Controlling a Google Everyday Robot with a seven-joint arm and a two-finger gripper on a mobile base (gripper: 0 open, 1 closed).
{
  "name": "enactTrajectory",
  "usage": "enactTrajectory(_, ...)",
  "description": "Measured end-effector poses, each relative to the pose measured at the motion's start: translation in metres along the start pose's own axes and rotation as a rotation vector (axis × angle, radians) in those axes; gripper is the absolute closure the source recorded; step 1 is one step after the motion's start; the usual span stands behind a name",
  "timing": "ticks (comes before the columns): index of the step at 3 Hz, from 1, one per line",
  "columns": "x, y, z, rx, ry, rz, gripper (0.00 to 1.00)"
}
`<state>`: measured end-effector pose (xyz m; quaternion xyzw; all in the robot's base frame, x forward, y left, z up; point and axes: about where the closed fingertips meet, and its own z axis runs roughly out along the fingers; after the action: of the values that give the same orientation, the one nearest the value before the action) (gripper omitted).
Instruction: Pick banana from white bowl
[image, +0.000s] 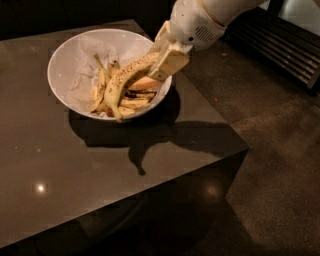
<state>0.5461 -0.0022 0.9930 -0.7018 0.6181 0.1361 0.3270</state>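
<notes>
My gripper (161, 64) is clamped on the upper end of the banana (125, 82) — its tip hangs over the white bowl (62, 60).

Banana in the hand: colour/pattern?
Banana: pale yellow with dense brown freckles, in the camera view; the hand grips its upper end over the white bowl's right rim.

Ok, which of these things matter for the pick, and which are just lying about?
Job: the white bowl; the freckled banana, gripped at its upper end by the hand over the bowl's right rim.
Lying about: smaller bananas in the bowl; paper lining; dark table; floor grille at right.
</notes>
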Motion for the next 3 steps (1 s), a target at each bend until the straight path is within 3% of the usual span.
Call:
enactTrajectory(1, 0.0, 0.03, -0.016, 0.026, -0.024, 0.066, 1.0)
enactTrajectory(3, 0.012, 0.087, -0.033, 0.064, -0.001, 0.189, 1.0)
